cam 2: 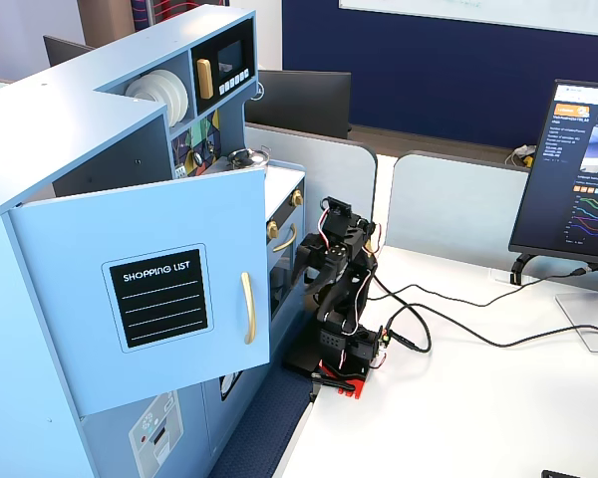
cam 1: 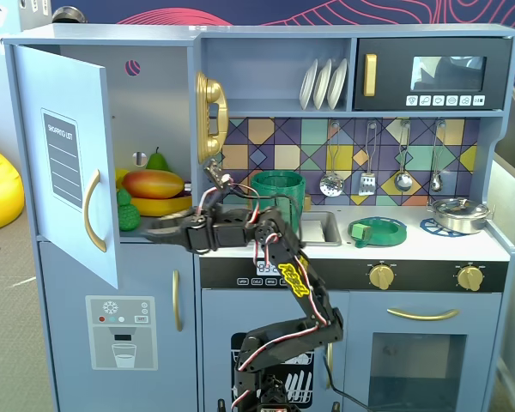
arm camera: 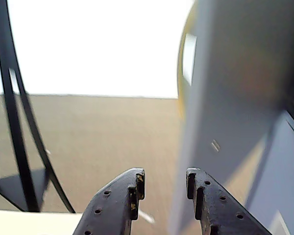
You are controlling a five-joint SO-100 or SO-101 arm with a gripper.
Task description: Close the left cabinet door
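Pincer (arm camera: 162, 188) tips lie nearest the wrist camera, slightly spread and holding nothing.

The left cabinet door (cam 1: 67, 163) stands swung wide open, long axis upright; in a fixed view it lies at about 10 o'clock from the pincer (cam 1: 153, 229), whose tips sit just right of its free edge.

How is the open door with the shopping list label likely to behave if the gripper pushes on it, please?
The shopping list door looks like a flat rigid panel, so it should probably swing rather than flex. Hinged on one vertical edge, it likely turns easily. The gripper, open, may slide on its smooth painted face; the gold handle offers a catch.
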